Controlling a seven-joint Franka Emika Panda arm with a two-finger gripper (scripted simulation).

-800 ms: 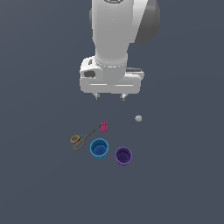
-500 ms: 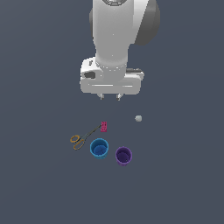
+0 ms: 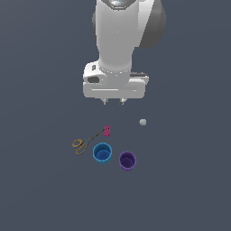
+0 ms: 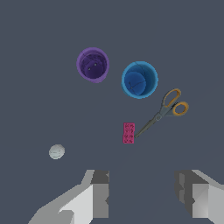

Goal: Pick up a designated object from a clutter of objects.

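Note:
The purple cup (image 3: 127, 160) stands upright on the dark floor, at the exterior view's right of the blue cup (image 3: 102, 152). It also shows in the wrist view (image 4: 92, 64), hollow and empty, beside the blue cup (image 4: 139, 79). Orange-handled scissors (image 3: 85, 141), a tiny pink block (image 3: 107, 130) and a pale grey ball (image 3: 142, 122) lie around them. My gripper (image 3: 113, 103) hangs open and empty well above the floor, behind the clutter and apart from every item. In the wrist view my gripper (image 4: 143, 194) shows its two fingers spread wide, with nothing between them.
In the wrist view the scissors (image 4: 165, 112) point their blades at the pink block (image 4: 128, 133), and the grey ball (image 4: 56, 151) lies off alone. The flat dark grey floor (image 3: 189, 189) stretches all around.
The hand has closed its fingers partway, so its fingertips look closer together in the exterior view. The cups, scissors, block and ball have not moved.

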